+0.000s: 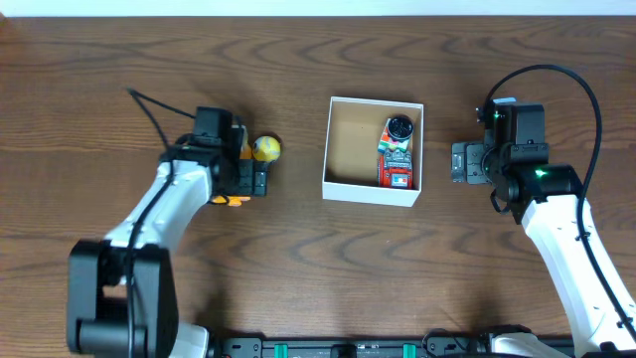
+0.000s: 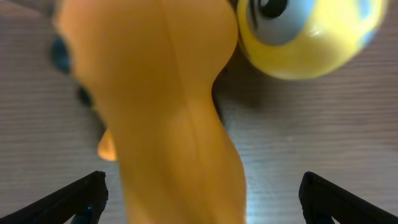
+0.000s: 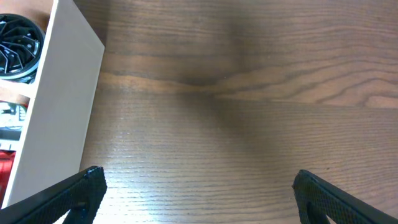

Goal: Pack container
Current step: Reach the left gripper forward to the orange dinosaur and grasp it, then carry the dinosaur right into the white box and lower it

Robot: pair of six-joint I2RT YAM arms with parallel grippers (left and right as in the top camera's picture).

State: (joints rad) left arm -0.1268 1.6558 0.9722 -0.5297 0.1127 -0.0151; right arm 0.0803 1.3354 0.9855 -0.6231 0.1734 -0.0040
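So: one container (image 1: 353, 149); one red toy (image 1: 397, 164) inside, one yellow toy (image 1: 264, 149) outside.

Free room in the left half of the container (image 1: 370, 191) — right half blocked by a red toy (image 1: 397, 159). Bare surface (image 1: 442, 229) between its right wall and the right end effector (image 1: 463, 163) — clear passage

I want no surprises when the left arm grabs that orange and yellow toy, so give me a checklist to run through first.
1. Left pincer open: ok.
2. Orange and yellow toy between its fingers: ok.
3. Pincer low enough to grip the toy: cannot tell.
4. Free room in the white box: ok, left half bare; a red and green toy lies at the right.
5. Right pincer open and clear of the box: ok.
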